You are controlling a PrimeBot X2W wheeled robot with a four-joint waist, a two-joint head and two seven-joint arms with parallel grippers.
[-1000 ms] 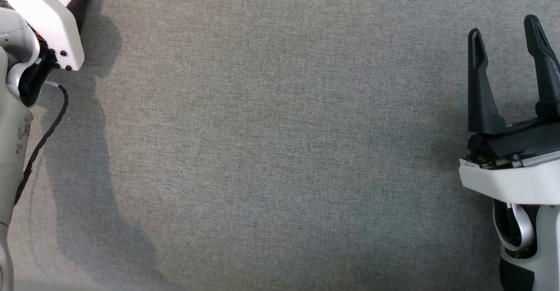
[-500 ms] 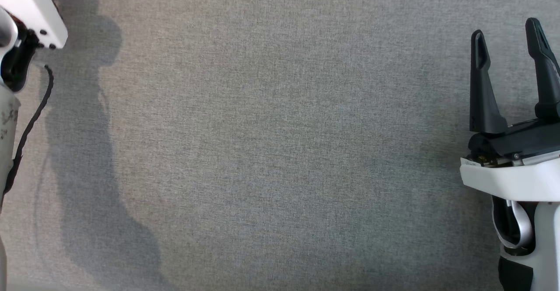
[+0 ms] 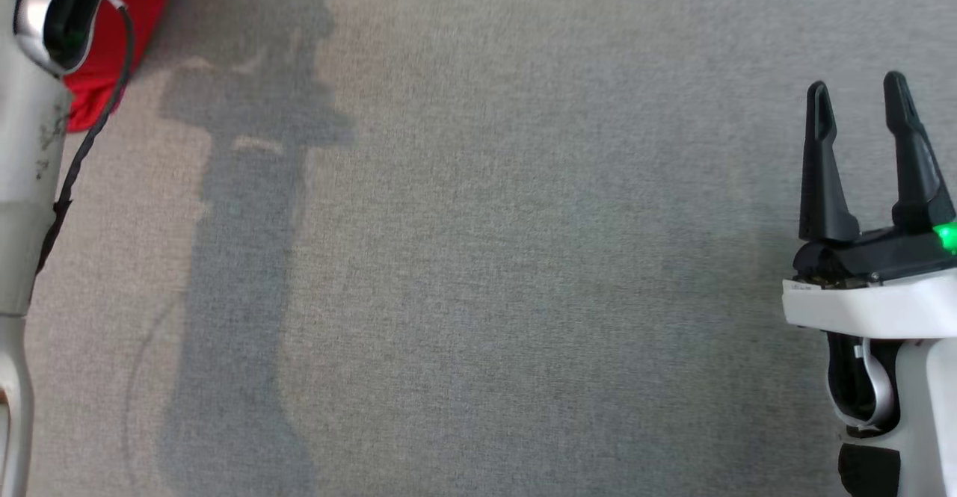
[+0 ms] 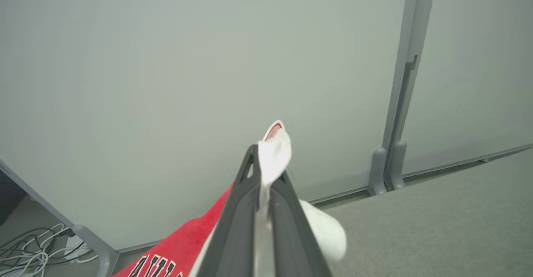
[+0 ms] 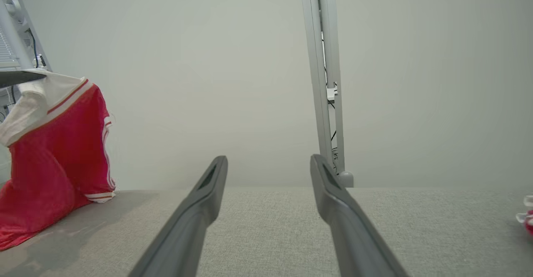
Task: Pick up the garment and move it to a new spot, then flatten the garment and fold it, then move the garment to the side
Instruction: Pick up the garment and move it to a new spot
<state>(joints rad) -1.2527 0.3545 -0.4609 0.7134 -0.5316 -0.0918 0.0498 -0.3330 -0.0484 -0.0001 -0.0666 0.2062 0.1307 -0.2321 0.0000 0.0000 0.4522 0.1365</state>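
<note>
Pick-up looking only begun: garment pinched, everything else waiting.
The left fingers (image 4: 243, 189) are clamping shut on the white edge of the red garment (image 5: 54, 156), which is hanging below them with its lower folds trailing on the grey bench (image 3: 478, 258); the right fingers (image 5: 212, 177) are standing spread and empty, well apart from it. Its lettering is running off the frame, and a red-and-white scrap (image 5: 525, 214) beyond the right fingers is too small to name.
</note>
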